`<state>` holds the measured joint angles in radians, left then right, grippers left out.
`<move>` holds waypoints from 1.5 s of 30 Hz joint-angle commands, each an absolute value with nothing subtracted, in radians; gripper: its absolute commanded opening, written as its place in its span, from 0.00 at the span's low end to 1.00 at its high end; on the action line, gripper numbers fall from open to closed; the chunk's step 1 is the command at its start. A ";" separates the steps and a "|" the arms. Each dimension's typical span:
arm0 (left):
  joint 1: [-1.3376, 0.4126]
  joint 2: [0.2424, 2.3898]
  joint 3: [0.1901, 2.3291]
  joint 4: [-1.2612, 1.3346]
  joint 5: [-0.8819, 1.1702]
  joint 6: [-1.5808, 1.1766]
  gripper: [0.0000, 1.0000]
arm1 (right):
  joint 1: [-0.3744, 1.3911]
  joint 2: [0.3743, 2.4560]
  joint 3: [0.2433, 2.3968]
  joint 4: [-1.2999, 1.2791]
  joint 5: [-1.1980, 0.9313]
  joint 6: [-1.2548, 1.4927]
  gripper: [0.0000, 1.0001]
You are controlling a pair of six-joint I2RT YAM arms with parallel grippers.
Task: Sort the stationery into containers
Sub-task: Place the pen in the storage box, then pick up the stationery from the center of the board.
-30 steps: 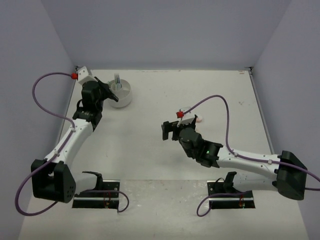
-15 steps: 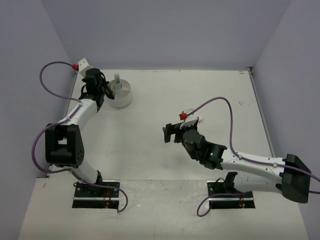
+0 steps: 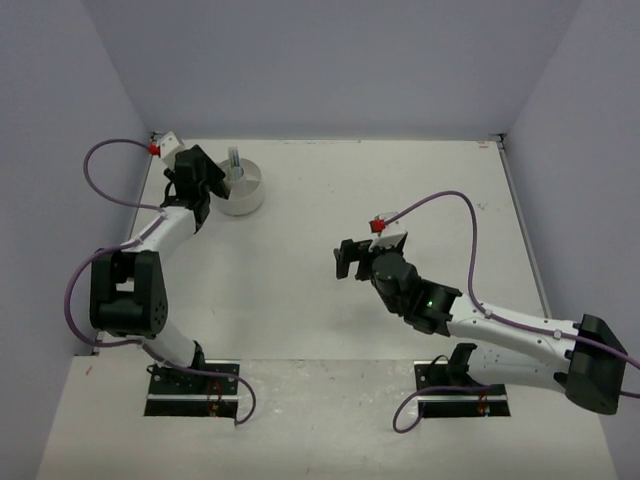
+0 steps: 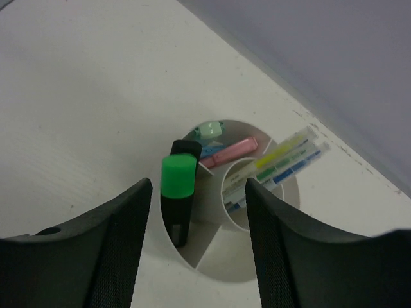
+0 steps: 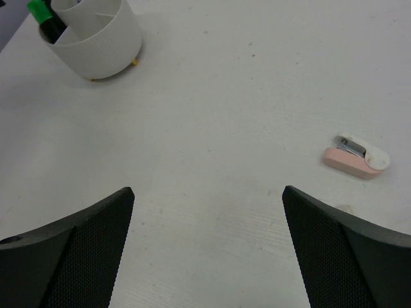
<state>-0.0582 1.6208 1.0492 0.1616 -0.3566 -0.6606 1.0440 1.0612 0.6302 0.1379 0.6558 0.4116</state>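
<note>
The round white tub (image 3: pixel 243 190) stands at the far left of the table. In the left wrist view the tub (image 4: pixel 257 256) shows its compartments. One holds a black highlighter with a green cap (image 4: pixel 176 192). Another holds a pink highlighter (image 4: pixel 230 151) and a mint item (image 4: pixel 209 131). The centre tube holds thin pens (image 4: pixel 286 157). My left gripper (image 4: pixel 198 205) hangs open and empty just above the tub; it also shows in the top view (image 3: pixel 212 180). My right gripper (image 5: pixel 207 192) is open and empty over bare table at mid-table (image 3: pixel 346 260). A small pink and white item (image 5: pixel 356 156) lies on the table to its right.
The tub (image 5: pixel 96 38) with the green cap (image 5: pixel 40 11) sits far ahead and left of my right gripper. Grey walls close the table at the back and on both sides. Purple cables loop off both arms.
</note>
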 commanded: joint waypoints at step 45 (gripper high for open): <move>-0.180 0.514 0.512 -0.107 0.514 -0.585 1.00 | 0.610 1.639 1.122 -0.557 -0.083 0.236 0.08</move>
<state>-0.1738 0.5029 0.5742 -0.2670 0.4112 -0.4641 0.5030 1.7668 1.1154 -0.6575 0.0103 0.2214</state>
